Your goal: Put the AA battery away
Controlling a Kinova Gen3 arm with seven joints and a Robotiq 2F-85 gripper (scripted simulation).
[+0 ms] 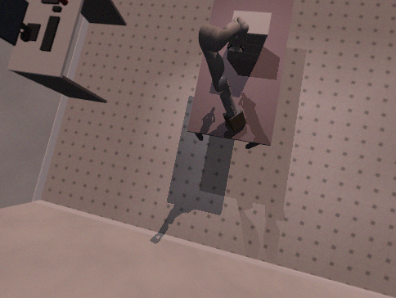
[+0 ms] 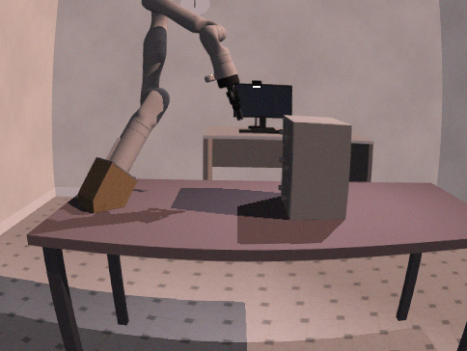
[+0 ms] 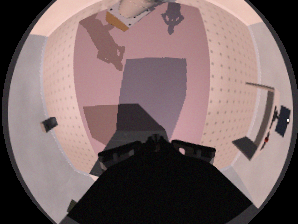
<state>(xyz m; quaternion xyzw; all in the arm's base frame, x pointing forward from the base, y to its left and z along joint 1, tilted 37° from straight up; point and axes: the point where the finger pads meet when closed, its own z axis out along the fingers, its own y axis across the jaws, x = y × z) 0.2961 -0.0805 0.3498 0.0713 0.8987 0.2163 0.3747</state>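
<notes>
The small chest [image 1: 254,21] [image 2: 319,169] stands upright on the table, its drawer front facing the arm's base. Small handles [image 2: 282,160] stick out along that front, which is dark and seen edge-on in the exterior view. No drawer visibly stands out there. My gripper [image 2: 239,117] [image 3: 155,138] is shut and empty. In the exterior view it hangs high, in front of the chest near the height of its top, apart from it. I cannot make out an AA battery in any view; the drawers' insides are hidden.
The pink table [image 1: 262,119] [image 2: 396,207] [image 3: 195,65] carries the chest and the arm's brown base block [image 1: 235,121] [image 2: 108,188]. Dark shadows lie on the table in front of the chest. A desk [image 2: 217,134] with a monitor [image 2: 275,100] stands apart in the background.
</notes>
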